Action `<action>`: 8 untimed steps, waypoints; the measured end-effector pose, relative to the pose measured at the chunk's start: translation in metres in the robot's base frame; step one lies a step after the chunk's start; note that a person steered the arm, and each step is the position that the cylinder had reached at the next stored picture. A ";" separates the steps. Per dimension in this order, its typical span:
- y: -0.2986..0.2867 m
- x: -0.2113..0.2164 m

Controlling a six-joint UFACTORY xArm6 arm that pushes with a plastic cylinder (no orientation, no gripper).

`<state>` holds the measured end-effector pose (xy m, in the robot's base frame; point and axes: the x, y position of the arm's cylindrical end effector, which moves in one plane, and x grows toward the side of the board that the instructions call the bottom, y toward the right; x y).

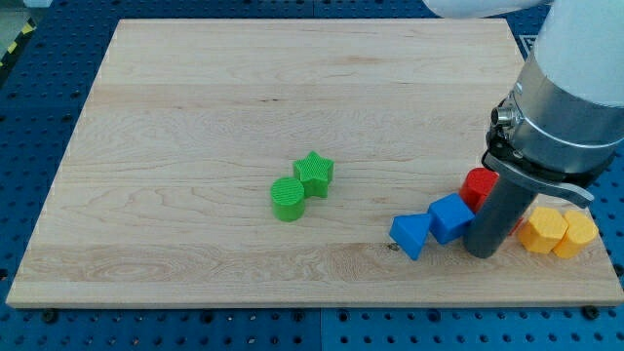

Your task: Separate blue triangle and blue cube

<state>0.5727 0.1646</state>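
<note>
Status: the separation is not yet done. The blue triangle and the blue cube lie touching near the board's bottom right, the triangle to the view's left of the cube.

My tip is a bare rod that holds nothing. It stands just to the view's right of the cube, close to it; contact cannot be confirmed.

A red block sits just above the cube. 2 yellow blocks lie beyond the rod. A green star and a green round block rest touching, well apart at centre.

Remaining: open a clear gap between the 2 blue blocks.
</note>
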 end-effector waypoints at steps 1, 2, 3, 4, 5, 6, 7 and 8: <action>-0.009 -0.003; -0.026 -0.009; -0.030 -0.009; -0.044 -0.018; -0.053 -0.025; -0.030 -0.021; -0.007 0.007; -0.006 0.016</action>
